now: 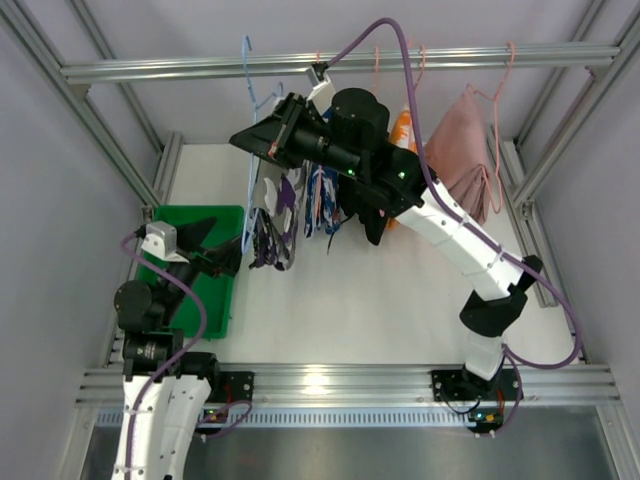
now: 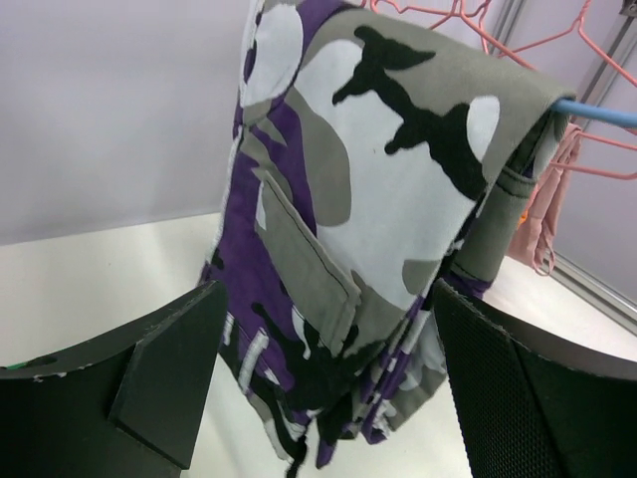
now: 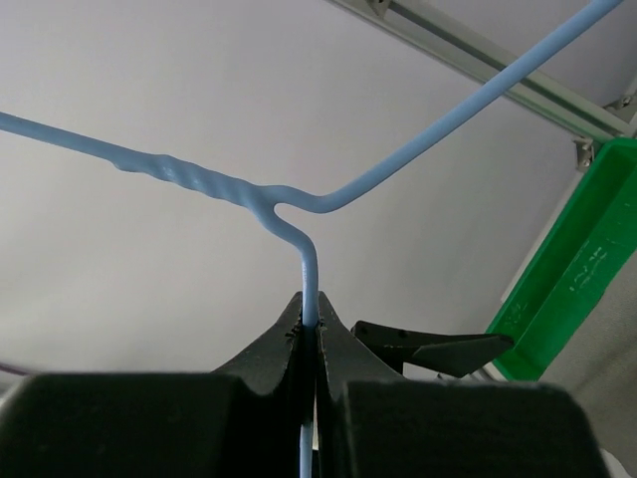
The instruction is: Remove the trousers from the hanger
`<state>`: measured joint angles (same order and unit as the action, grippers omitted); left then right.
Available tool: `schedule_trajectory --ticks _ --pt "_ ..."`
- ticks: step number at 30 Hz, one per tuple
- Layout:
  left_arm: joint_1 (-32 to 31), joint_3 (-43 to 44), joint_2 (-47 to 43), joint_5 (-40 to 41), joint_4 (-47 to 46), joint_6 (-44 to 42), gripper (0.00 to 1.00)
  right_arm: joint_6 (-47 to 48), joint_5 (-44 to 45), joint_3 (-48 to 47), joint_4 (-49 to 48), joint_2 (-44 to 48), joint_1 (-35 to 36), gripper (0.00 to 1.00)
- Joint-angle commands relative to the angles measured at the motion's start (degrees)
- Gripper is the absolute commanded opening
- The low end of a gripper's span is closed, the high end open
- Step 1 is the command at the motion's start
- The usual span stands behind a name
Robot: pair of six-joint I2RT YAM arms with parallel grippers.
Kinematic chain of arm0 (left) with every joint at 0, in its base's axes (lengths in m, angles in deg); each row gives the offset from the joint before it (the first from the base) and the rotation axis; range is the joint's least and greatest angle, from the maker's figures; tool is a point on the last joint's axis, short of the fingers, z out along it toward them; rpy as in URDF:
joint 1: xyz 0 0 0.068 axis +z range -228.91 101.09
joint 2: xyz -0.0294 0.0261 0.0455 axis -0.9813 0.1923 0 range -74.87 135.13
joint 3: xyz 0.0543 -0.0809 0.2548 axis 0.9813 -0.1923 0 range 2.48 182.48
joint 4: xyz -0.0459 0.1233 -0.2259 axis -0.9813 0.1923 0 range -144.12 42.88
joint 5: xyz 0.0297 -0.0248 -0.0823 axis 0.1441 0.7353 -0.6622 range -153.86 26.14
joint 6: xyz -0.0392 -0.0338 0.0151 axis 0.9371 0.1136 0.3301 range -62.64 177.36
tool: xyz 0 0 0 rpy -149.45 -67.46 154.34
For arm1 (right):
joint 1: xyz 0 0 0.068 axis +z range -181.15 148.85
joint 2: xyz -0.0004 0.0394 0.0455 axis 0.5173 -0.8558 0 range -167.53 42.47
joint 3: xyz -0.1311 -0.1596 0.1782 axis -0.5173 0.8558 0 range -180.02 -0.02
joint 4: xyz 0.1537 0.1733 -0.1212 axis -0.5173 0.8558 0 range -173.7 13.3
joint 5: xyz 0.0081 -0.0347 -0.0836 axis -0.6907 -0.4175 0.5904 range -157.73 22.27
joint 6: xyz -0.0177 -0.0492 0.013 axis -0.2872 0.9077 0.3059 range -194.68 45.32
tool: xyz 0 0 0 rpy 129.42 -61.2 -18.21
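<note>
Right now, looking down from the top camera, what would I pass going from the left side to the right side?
Green tray → trousers → blue-and-white garment → pink garment.

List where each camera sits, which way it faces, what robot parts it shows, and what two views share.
Top external: above and behind the bases, looking down on the table; both arms show.
Left wrist: on the left arm, facing the trousers draped over the hanger; the open left gripper frames them.
Right wrist: on the right arm, looking along the hanger's wire; right gripper shut on it.
Shared: both wrist views show the hanger.
</note>
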<state>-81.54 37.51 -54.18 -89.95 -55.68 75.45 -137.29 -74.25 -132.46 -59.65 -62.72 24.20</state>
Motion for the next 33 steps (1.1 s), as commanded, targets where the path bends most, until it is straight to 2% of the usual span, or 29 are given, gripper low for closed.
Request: schedule_trajectory --ticks 1,8,16,33 --pt "0.08 1.19 2.33 -0.37 -8.7 1.07 0.89 0.74 1.16 -4.67 -9.37 1.48 -0.25 0.0" --pt "0.17 1.62 5.59 -5.9 -13.55 -0.24 0.9 0.21 3.62 -5.98 -8.5 0.07 -0.07 0.0" --pt "0.0 1.8 8.84 -5.64 -16.8 0.46 0.88 0.03 4.5 -8.27 -8.41 -1.86 0.11 0.0" --pt "-2.72 0.57 12.88 5.95 -20.06 -3.23 0.8 -3.66 0.9 -9.24 -9.73 -2.22 1.07 0.0"
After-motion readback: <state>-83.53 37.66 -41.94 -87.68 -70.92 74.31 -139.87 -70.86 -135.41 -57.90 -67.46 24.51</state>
